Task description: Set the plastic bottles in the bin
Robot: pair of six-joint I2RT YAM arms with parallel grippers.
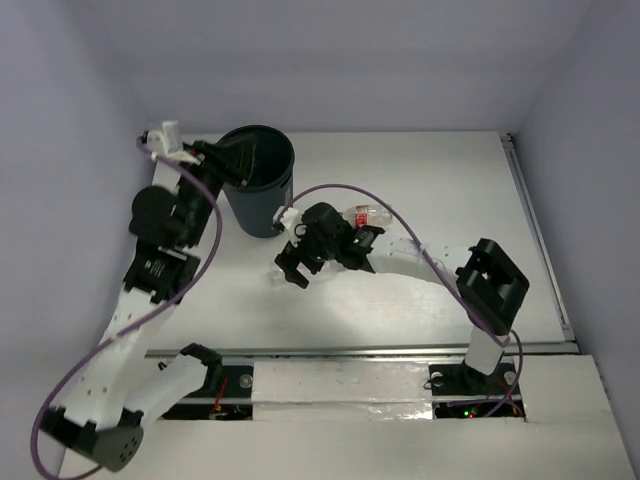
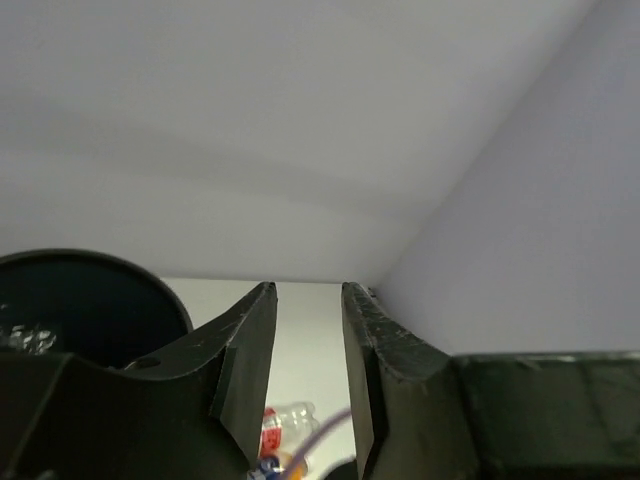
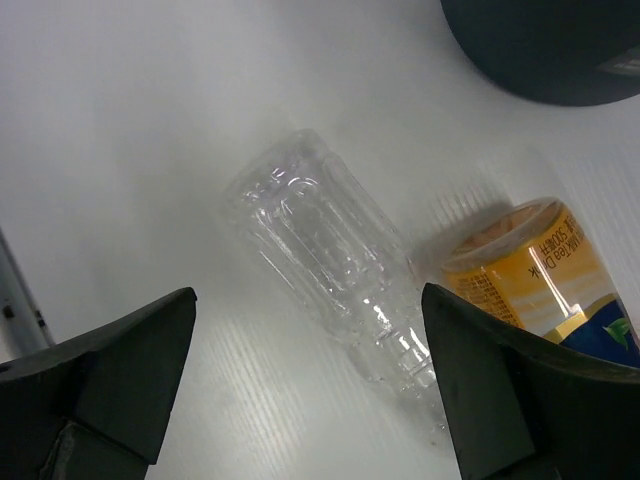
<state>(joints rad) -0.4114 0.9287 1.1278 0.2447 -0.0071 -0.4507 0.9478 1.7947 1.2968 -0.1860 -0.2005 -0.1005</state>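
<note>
White table, pale walls: R gripper, fingers wide apart, hangs over plain clear plastic bottle lying near tall round black plastic bin, far left. Bottle looks light, crushable, prob. slick; best gripped mid-body. L gripper, fingers slightly apart, empty, above bin rim.

The black bin is standing upright, far left. A clear bottle is lying on its side, neck beside an orange can; a red-labelled bottle is lying near the bin
</note>
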